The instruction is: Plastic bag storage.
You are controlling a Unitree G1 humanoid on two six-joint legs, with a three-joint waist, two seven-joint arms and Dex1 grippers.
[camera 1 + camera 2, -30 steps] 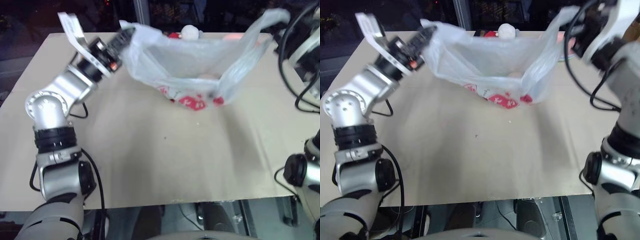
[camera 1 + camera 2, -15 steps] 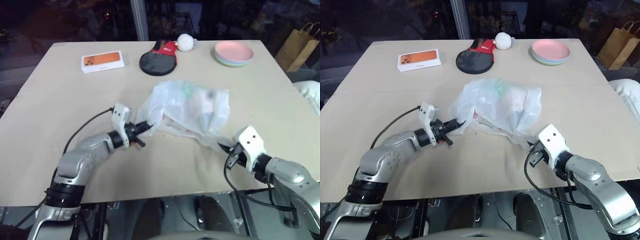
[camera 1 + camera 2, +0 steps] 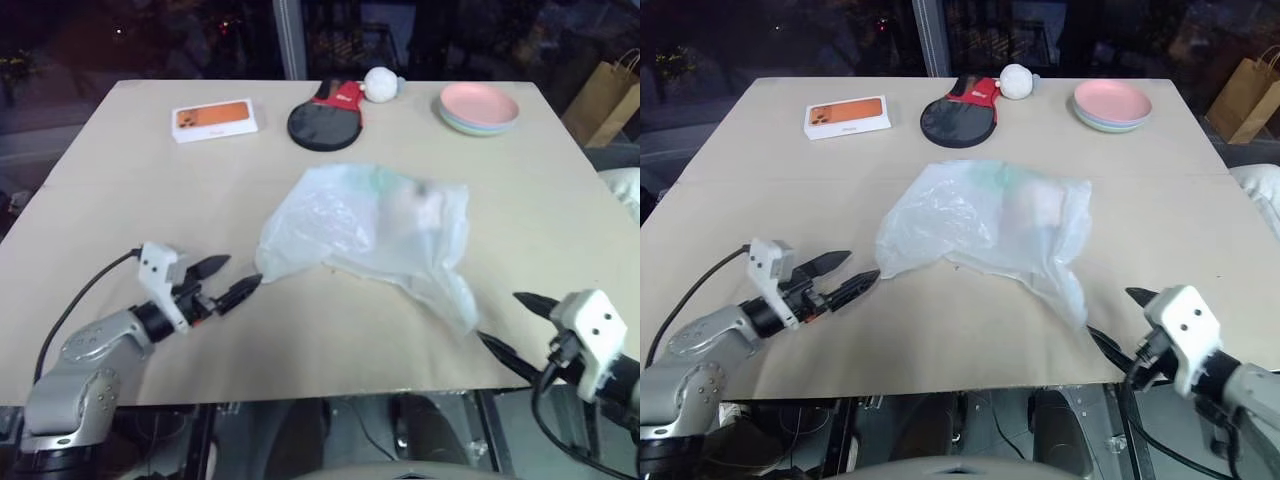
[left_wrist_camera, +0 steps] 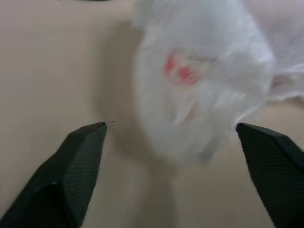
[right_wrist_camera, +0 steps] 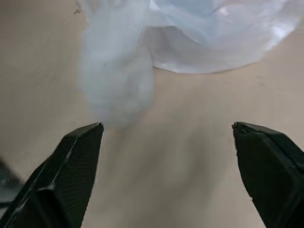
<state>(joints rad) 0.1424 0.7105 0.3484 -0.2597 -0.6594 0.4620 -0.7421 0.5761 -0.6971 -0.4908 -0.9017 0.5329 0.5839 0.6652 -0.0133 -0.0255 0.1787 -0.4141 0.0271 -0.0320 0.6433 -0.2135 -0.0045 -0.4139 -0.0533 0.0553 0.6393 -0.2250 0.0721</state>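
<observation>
Between both spread tools, left tool (image 3: 225, 282) nearest, lies the plastic bag (image 3: 365, 232).

One plastic bag (image 3: 372, 232), one phone box (image 3: 214, 120), one paddle (image 3: 325, 118), one ball (image 3: 380, 84), stacked plates (image 3: 479, 107) (number unclear) and one paper bag (image 3: 605, 98) are counted.
</observation>
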